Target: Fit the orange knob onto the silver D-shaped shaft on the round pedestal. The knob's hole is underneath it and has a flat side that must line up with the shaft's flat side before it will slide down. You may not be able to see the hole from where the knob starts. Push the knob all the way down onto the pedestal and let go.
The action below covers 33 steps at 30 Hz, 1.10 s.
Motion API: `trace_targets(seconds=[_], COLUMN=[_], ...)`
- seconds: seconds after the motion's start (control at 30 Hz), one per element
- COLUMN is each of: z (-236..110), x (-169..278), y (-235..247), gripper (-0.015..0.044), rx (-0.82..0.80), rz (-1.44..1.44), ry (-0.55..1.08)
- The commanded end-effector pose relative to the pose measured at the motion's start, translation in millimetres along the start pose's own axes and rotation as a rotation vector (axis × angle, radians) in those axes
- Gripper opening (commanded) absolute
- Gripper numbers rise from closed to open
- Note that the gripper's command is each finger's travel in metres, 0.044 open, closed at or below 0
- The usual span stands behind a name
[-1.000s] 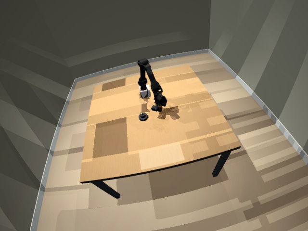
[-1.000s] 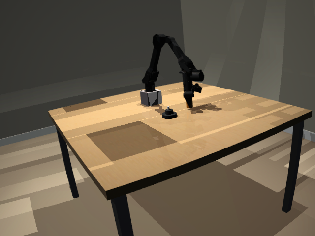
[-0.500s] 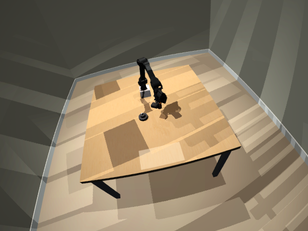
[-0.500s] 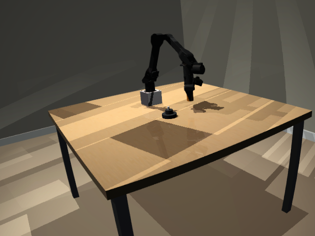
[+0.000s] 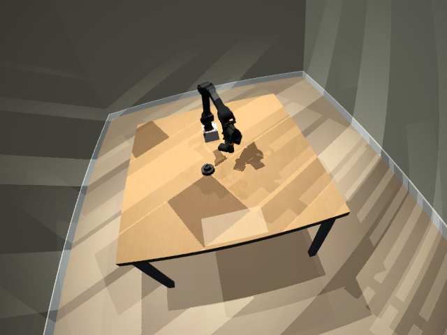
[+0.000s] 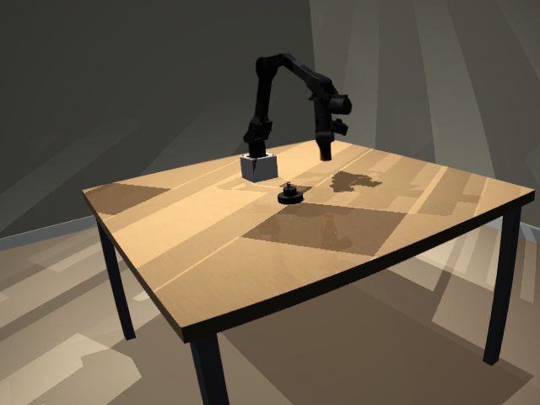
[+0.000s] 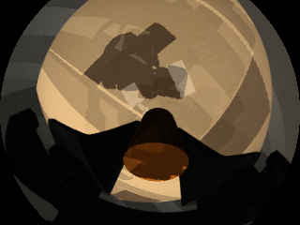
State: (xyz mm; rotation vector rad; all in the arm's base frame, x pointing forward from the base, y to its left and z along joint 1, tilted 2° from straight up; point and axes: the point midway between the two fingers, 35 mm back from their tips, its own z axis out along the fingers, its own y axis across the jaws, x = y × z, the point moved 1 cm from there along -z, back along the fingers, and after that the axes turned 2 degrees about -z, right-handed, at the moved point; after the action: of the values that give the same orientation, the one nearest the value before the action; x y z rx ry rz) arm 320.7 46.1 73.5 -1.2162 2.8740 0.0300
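My gripper (image 5: 225, 146) (image 6: 325, 154) (image 7: 157, 127) is shut on the orange knob (image 6: 321, 155) (image 7: 156, 160), and points down. It holds the knob a little above the wooden table (image 5: 162, 223) (image 6: 261, 270). In the wrist view the knob shows as an orange disc under a dark cone between the fingers; its hole is hidden. The black round pedestal (image 5: 207, 169) (image 6: 290, 197) with the small silver shaft (image 6: 288, 185) stands on the table, apart from the gripper, towards the front and left of it.
The arm's grey base block (image 5: 210, 135) (image 6: 259, 167) stands on the table behind the pedestal. The arm's shadow (image 5: 248, 156) (image 6: 351, 180) falls on the table beside the gripper.
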Motion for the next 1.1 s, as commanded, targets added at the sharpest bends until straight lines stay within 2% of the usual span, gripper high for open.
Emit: trace_targets(seconds=[0.0,0.3,1.07], z=[-15,-36,-15], x=[-1,1,43], y=[-1,0,-52], gripper=[0.0,0.0,0.0], rx=[0.004,-0.001,0.004], rz=[-0.007,-0.012,-0.012], ry=[-0.008,-0.003,0.001])
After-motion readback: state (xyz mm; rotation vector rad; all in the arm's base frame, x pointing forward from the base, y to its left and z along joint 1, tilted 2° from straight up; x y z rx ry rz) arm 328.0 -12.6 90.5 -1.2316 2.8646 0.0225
